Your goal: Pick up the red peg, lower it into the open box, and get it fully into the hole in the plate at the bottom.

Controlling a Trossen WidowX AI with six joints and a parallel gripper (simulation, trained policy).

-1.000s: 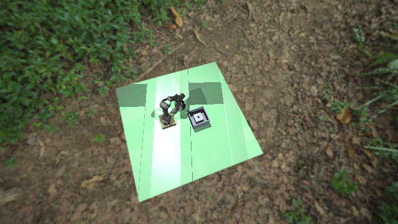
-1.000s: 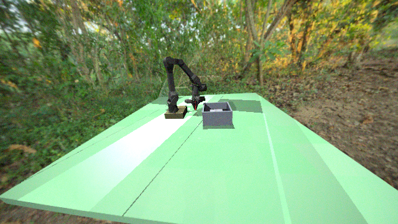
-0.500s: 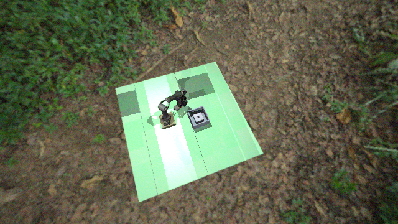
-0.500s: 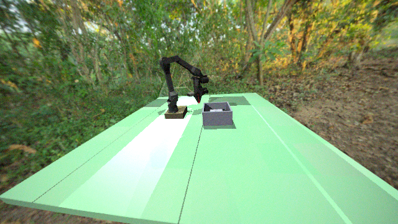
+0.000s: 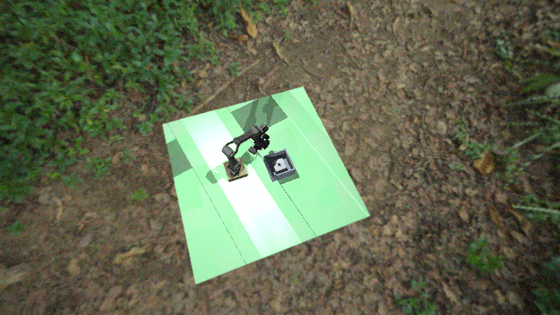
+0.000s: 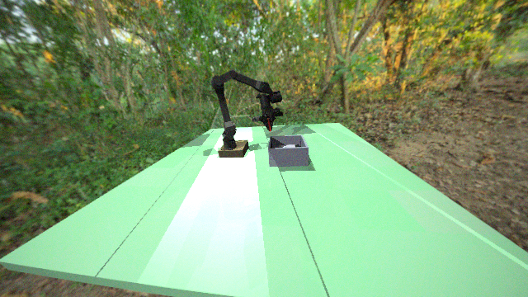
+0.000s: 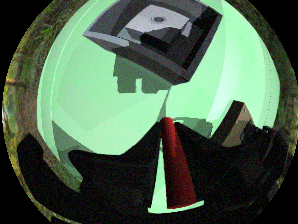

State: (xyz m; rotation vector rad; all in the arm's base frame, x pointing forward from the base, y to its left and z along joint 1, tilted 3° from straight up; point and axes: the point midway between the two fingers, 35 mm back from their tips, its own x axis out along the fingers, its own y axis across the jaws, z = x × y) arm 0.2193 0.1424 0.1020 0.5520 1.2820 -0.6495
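The black six-joint robot arm (image 5: 243,138) (image 6: 247,81) rises from its base at the left, bends over at a high elbow and reaches toward the right, with the forearm sloping gently down to the wrist. From there the black parallel-jaw gripper (image 5: 261,148) (image 6: 270,127) (image 7: 166,126) points down, close to upright, raised above the table top. Its two dark fingers are drawn nearly together, closed on the red peg (image 6: 270,124) (image 7: 177,167) between them.

Green table (image 5: 332,192) (image 6: 351,214) (image 7: 90,95) carries grey box (image 5: 285,176) (image 6: 289,157) (image 7: 155,70), brown base block (image 5: 239,178) (image 6: 232,153) (image 7: 231,125)
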